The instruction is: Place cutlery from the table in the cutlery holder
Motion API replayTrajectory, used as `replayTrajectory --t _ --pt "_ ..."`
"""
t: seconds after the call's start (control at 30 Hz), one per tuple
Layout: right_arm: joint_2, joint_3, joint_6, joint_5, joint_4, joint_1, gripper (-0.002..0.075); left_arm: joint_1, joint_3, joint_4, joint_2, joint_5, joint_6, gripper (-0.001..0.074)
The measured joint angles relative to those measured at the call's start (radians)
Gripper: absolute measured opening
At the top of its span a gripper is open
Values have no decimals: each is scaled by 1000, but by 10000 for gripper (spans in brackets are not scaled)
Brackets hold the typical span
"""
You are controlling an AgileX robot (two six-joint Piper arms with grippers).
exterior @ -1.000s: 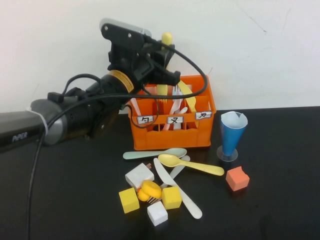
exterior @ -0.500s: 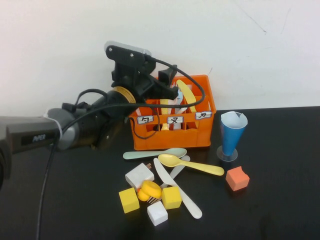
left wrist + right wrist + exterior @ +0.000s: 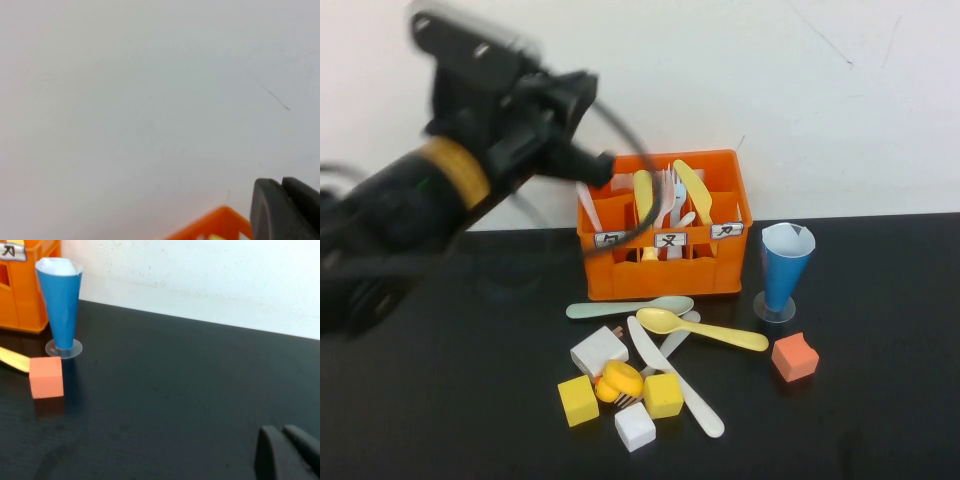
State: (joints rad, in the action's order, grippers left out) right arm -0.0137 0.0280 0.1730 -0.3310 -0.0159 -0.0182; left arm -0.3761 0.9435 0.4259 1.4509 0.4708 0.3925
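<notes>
At the back of the black table (image 3: 880, 420), against the white wall (image 3: 820, 90), stands the orange plastic cutlery holder (image 3: 665, 275), a ribbed crate with inner compartments and three small white labels on its front. The pale yellow fork (image 3: 644, 196) stands upright in the crate's middle section, its long flat handle topped by a rounded end, beside other white and yellow pieces. The left gripper (image 3: 592, 160) hangs raised to the left of the crate, above and apart from it, blurred; it holds nothing, and its fingers are closed together. In the left wrist view only two dark fingertips (image 3: 280, 210) and an orange corner of the crate show against the wall. The right gripper (image 3: 287, 452) is seen only in its own wrist view, low over bare table well apart from the blue cone-shaped cup (image 3: 60, 300) and the matte orange cube (image 3: 46, 376); its two dark fingertips lie pressed together, empty. In front of the crate lie a glossy yellow spoon (image 3: 698, 328), a pale green spoon (image 3: 630, 307), a white knife (image 3: 678, 378), yellow and white foam blocks, and a yellow rubber duck (image 3: 620, 381).
</notes>
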Motion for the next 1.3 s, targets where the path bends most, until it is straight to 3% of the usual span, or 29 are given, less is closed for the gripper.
replayTrajectory --t 0.33,0.43,0.6,0.77,0.87,1.07,1.3 --pt "0 0 0 0 0 0 -3 0 -411 8 -441 -118 42 0" --pt "0 0 0 0 0 0 -3 0 -491 -85 -559 -252 52 0" --pt "0 0 0 0 0 0 -3 0 -536 -193 -785 -644 58 0" --pt "0 0 0 0 0 0 -3 0 -550 -173 -1005 -928 120 0" --pt "0 0 0 0 0 0 -3 4 -581 -116 -1123 -989 167 0" --pt "0 0 0 0 0 0 -3 123 -685 -139 -1351 -1054 160 0" --pt "0 0 -2 0 0 0 -3 293 -830 -310 -1460 -964 -120 0"
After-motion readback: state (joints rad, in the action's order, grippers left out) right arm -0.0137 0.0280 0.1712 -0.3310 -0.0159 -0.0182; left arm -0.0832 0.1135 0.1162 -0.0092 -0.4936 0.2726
